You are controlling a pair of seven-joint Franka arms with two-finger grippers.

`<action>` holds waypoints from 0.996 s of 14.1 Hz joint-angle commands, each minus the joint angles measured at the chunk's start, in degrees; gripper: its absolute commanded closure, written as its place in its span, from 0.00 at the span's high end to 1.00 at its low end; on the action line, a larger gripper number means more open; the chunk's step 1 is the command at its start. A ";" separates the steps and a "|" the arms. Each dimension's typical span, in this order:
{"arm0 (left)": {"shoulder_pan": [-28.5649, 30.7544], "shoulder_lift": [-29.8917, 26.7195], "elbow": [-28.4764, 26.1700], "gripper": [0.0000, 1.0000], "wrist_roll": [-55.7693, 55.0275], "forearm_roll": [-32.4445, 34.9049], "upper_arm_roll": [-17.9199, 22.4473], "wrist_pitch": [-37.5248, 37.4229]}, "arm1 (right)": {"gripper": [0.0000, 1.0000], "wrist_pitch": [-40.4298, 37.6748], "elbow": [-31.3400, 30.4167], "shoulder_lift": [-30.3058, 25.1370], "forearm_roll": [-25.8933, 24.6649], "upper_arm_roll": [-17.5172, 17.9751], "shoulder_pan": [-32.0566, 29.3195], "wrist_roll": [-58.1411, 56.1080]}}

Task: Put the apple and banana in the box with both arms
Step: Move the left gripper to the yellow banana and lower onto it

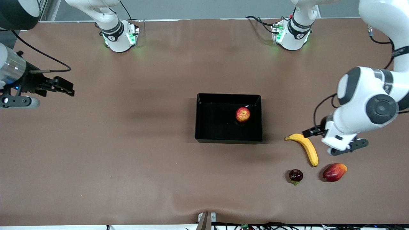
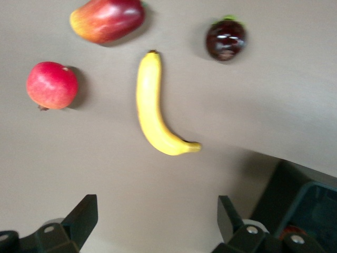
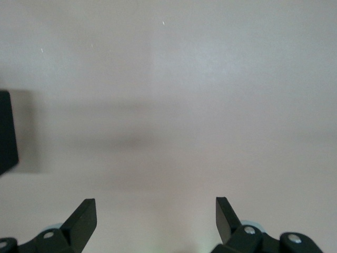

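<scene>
Your apple [image 1: 243,114] sits in the box [image 1: 204,134]; the banana [image 1: 307,148] lies on the table outside it. Your left gripper [image 2: 158,221] hangs spread and empty over the banana. Your right gripper [image 3: 156,221], also spread and empty, waits over bare table.

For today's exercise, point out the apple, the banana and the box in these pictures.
apple [image 1: 243,114]: front view, middle of its red-yellow skin.
banana [image 2: 151,107]: left wrist view, middle of its curved body.
box [image 1: 228,139]: front view, wall nearest the camera.

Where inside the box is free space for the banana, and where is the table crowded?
In the box, the floor toward the right arm's end is bare; the apple sits toward the left arm's end. Crowded: banana, mango, dark fruit, under the left tool.
</scene>
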 commanded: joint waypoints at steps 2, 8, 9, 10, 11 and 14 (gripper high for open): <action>1.78 3.04 -1.61 1.00 -0.14 0.95 -0.57 4.58 | 1.00 0.24 -2.68 -1.98 -1.26 0.95 -1.67 -2.60; 5.30 7.98 -4.85 1.00 -1.55 1.04 -0.40 13.44 | 1.00 -0.11 -3.91 -2.33 -1.00 -2.56 -1.75 -8.22; 6.09 7.98 -6.43 1.00 -1.55 1.04 -0.40 15.56 | 1.00 -0.37 -4.09 -2.51 -0.83 -2.74 -1.84 -9.10; 6.96 8.50 -7.06 1.00 -1.46 1.04 -0.31 16.97 | 1.00 -1.07 -4.79 -3.03 -0.48 -2.74 -1.93 -9.28; 7.41 8.85 -7.15 1.00 -1.46 1.12 -0.22 17.50 | 1.00 -1.25 -5.05 -3.39 -0.30 -2.74 -2.28 -9.37; 7.76 10.00 -7.24 0.92 -1.63 1.04 -0.22 18.73 | 1.00 -2.48 -4.97 -4.27 -0.03 -3.96 -2.46 -9.46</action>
